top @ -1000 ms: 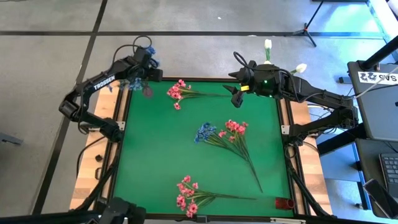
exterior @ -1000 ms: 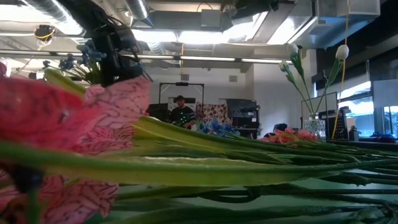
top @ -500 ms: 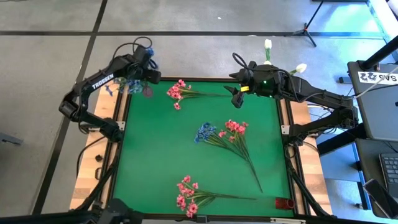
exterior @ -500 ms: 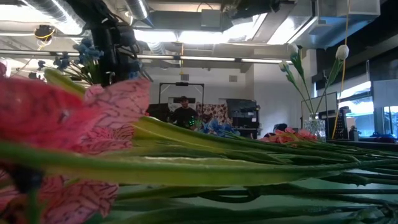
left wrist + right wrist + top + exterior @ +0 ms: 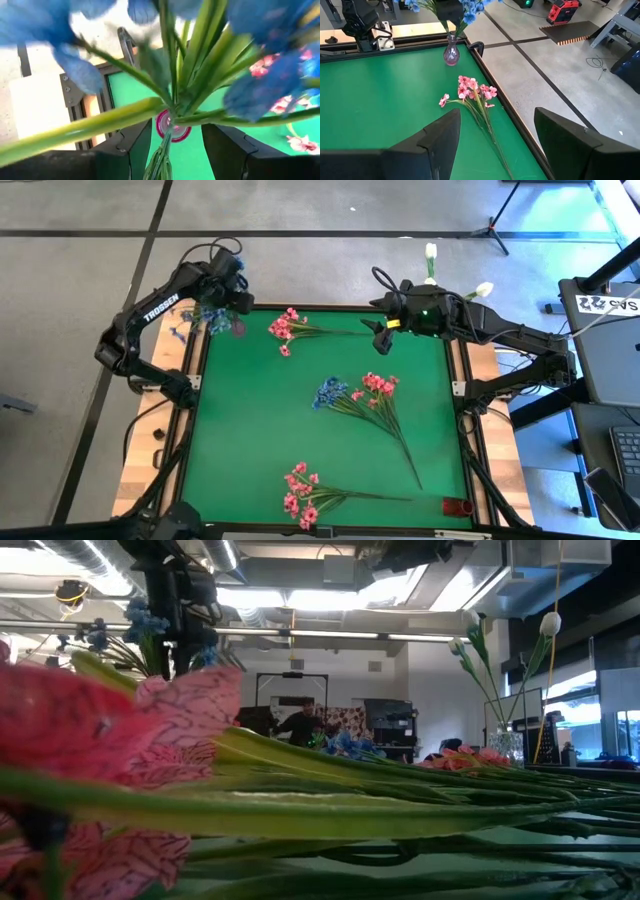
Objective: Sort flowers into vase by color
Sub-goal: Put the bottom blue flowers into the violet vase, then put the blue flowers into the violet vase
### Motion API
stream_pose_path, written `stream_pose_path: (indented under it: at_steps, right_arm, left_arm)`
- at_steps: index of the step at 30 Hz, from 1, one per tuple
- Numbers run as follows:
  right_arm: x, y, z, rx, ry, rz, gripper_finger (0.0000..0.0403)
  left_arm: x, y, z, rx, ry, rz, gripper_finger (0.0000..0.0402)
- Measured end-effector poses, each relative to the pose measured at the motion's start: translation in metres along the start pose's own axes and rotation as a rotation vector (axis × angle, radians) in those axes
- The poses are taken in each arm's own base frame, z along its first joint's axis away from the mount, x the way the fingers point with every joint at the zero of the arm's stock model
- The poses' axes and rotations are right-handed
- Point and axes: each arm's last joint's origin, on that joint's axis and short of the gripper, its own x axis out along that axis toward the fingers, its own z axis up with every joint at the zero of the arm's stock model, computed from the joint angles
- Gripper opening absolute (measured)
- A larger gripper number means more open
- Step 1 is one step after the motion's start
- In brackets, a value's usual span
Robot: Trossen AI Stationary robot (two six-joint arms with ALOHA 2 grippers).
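We see the left gripper (image 5: 222, 298) at the far left corner of the green mat (image 5: 260, 440), part open around a blue spray (image 5: 200, 313) whose stems hang straight above the small pink vase (image 5: 238, 326). In the left wrist view the stems (image 5: 162, 155) run down between the two dark fingers (image 5: 131, 145) toward the vase mouth (image 5: 172, 125); we cannot tell whether the stem ends are already inside it. The vase stands just inside the mat's far edge, close to the black frame rail (image 5: 200, 365) on the left, so there is little room beside it on those two sides.

The right gripper (image 5: 378, 335) hovers near the far edge toward the right, its fingers (image 5: 435, 145) spread wide and holding nothing. Below and ahead of it a pink spray (image 5: 286, 330) lies flat along the far edge, blooms pointing toward the vase and stem toward the right gripper.

The middle of the mat holds a mixed bunch: a second blue spray (image 5: 326, 390) touching a pink spray (image 5: 376, 387), stems trailing toward the near right. Another pink spray (image 5: 302, 492) lies near the front edge, well apart from the rest. Wide open mat lies between these three groups. White buds (image 5: 431, 252) stand beyond the far right corner, off the mat. A small red object (image 5: 458, 507) sits at the near right corner.
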Motion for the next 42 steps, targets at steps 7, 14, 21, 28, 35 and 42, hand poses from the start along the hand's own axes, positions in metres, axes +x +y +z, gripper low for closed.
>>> stream_pose_path:
  at_steps: [7,14,21,28,35,42]
  right_arm:
    - [0.0,0.0,-0.002,0.015,0.025,0.001,0.0253]
    - [0.0,0.0,-0.003,0.013,0.033,0.002,0.0253]
    - [0.0,0.0,-0.003,0.012,0.034,0.002,0.0253]
    - [0.0,0.0,-0.003,0.012,0.033,0.002,0.0253]
    - [0.0,0.0,-0.003,0.012,0.033,0.0,0.0253]
    - [0.0,0.001,-0.003,0.013,0.034,0.028,0.0253]
  left_arm:
    - [-0.013,0.001,0.007,-0.008,-0.035,-0.011,0.0167]
    - [-0.03,0.004,0.011,0.011,-0.031,-0.01,0.0167]
    - [-0.054,0.007,0.018,0.006,-0.059,-0.018,0.0167]
    - [-0.075,0.01,0.024,0.0,-0.112,-0.034,0.0167]
    - [-0.089,0.012,0.029,0.008,-0.16,-0.056,0.0167]
    - [-0.133,0.011,0.036,0.017,-0.319,-0.177,0.0167]
